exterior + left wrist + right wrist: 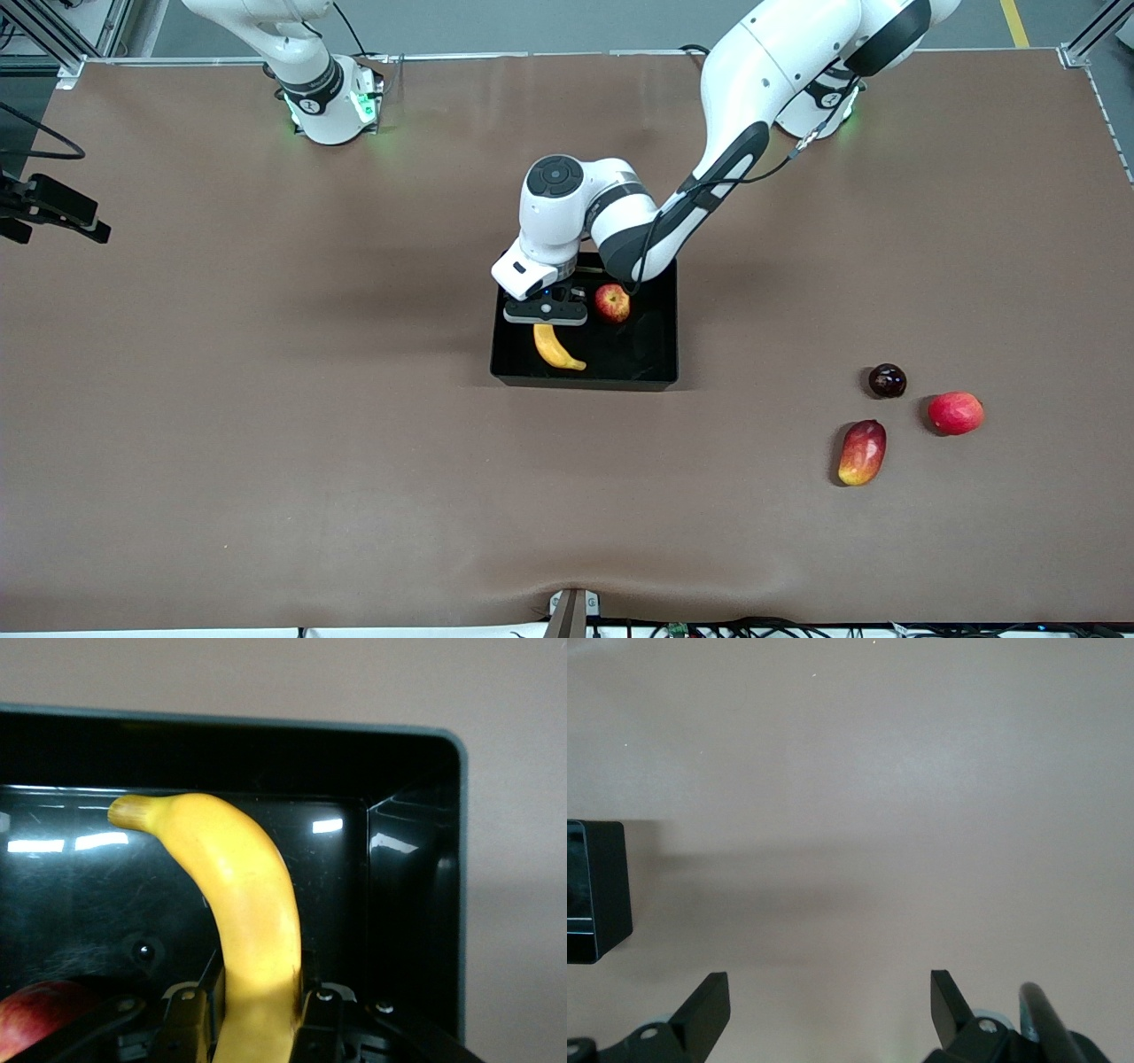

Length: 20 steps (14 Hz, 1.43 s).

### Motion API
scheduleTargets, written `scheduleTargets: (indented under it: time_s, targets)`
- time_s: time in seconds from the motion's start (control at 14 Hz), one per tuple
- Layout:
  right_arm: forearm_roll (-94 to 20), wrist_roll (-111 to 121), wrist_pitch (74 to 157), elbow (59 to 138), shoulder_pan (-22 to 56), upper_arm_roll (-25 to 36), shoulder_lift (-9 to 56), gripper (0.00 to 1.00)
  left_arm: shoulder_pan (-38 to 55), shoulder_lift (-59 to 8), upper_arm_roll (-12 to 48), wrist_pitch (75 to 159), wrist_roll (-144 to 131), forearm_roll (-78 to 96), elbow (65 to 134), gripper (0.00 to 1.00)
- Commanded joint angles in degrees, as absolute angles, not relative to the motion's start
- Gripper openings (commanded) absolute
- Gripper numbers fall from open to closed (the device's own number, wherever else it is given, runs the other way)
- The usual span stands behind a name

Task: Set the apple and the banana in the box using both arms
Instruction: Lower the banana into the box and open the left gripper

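The black box (585, 381) sits mid-table. The red speckled apple (612, 302) lies inside it, toward the left arm's end. The yellow banana (556, 347) is also inside, near the wall at the right arm's end. My left gripper (547, 312) is above the box floor and shut on the banana's end. In the left wrist view its fingers (188, 1023) press both sides of the banana (244, 877), with the box wall (416, 859) and the apple (35, 1019) beside. My right gripper (830, 992) is open and empty over bare table, with a box corner (598, 895) in view; it is at the edge of the front view.
Toward the left arm's end of the table lie a red-yellow mango (862, 452), a pinkish-red round fruit (955, 413) and a small dark round fruit (887, 380). My black right gripper juts in at the right arm's end.
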<state>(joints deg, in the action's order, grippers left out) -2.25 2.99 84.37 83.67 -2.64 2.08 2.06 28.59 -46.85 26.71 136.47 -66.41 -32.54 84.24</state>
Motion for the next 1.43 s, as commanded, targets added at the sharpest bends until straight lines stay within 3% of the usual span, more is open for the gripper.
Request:
scheduleTargets:
  time_s: [0.0,0.57,0.64,0.71,0.79,1.07,1.36]
  targets:
    - [-3.25,2.81,84.02,84.2,-2.99,1.93,1.23,1.0,29.44,-48.68,26.1,140.09,-68.46,-35.06,83.58,0.0]
    - [-3.25,2.81,84.02,84.2,-3.16,1.93,1.23,1.0,29.44,-51.33,26.1,140.54,-68.99,-37.71,83.5,0.0]
    - [-3.25,2.81,84.02,84.2,-3.25,1.93,1.23,1.0,29.36,-51.42,26.02,140.54,-68.99,-37.62,83.5,0.14]
    - [-3.25,2.81,84.02,84.2,-3.25,1.93,1.23,1.0,29.27,-51.33,26.1,140.45,-69.08,-37.53,83.5,0.53]
    - [-3.25,2.81,84.02,84.2,-3.25,1.93,1.23,1.0,29.27,-51.15,26.02,140.45,-69.43,-37.7,83.5,1.0]
    - [-3.25,2.81,84.02,84.2,-3.34,2.02,1.32,1.0,27.25,-48.79,26.02,139.31,-69.17,-37.79,83.41,1.0]
    - [-3.25,2.81,84.11,84.03,-3.25,2.02,1.32,1.0,23.4,-41.59,26.54,133.87,-68.12,-37.01,83.32,1.0]
